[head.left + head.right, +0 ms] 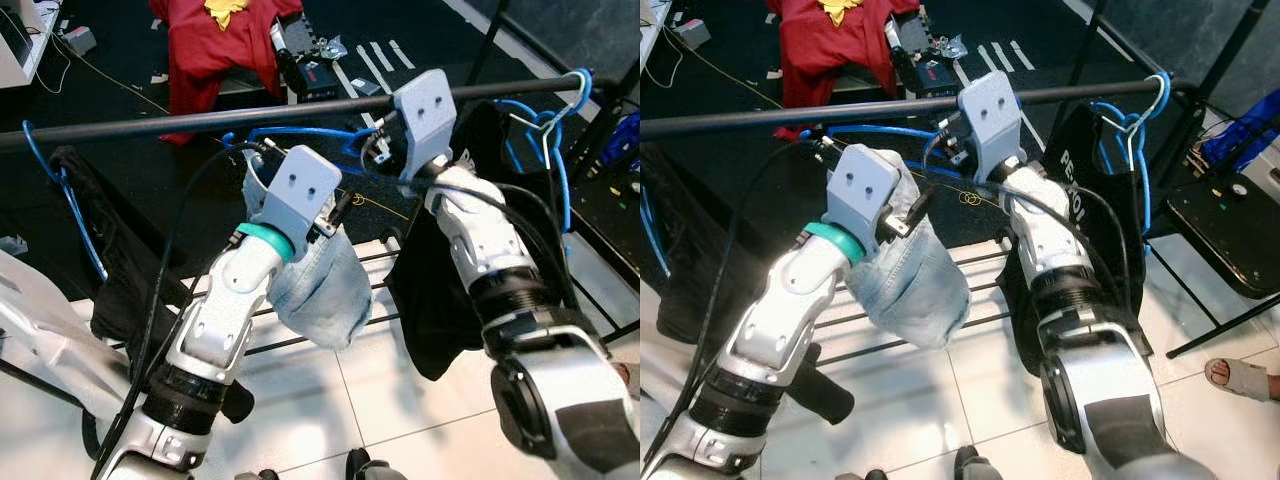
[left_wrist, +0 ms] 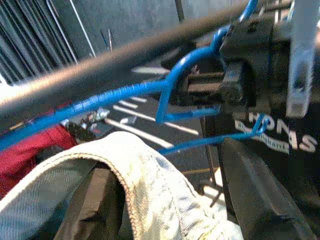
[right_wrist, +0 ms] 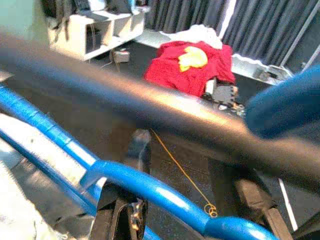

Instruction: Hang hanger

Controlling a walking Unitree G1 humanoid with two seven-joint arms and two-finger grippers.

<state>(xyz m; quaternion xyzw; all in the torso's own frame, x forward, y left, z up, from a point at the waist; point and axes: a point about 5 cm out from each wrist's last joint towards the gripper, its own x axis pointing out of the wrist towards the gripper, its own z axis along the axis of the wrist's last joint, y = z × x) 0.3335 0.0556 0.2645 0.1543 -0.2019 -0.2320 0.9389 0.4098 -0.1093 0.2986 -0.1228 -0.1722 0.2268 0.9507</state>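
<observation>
The hanger (image 1: 300,135), a thin blue wire frame with a ribbed wrap along part of its wire, sits just under the dark rail (image 1: 200,120), carrying a pale denim garment (image 1: 320,280) that sags below it. Its hook does not look seated over the rail yet.

The right gripper (image 2: 235,82) appears placed at the wire close to the hook, its black fingers open on either side of it. The left gripper (image 1: 265,165) is buried in the denim beside the wire; whether its fingers are open or closed I cannot tell.

The risks, as I judge them: the rail is smooth, round and matte, so a hook lifted at a tilt could slide off rather than catch. The wire is springy and slick, so it may twist in the grip. The denim is soft, heavy and bunched to one side, which could drag the hanger askew or slip off entirely.

Another blue hanger (image 1: 555,130) with a black shirt (image 1: 440,290) already hangs further right on the rail, near enough to tangle. A red cloth (image 1: 215,45) lies on the dark floor beyond.
</observation>
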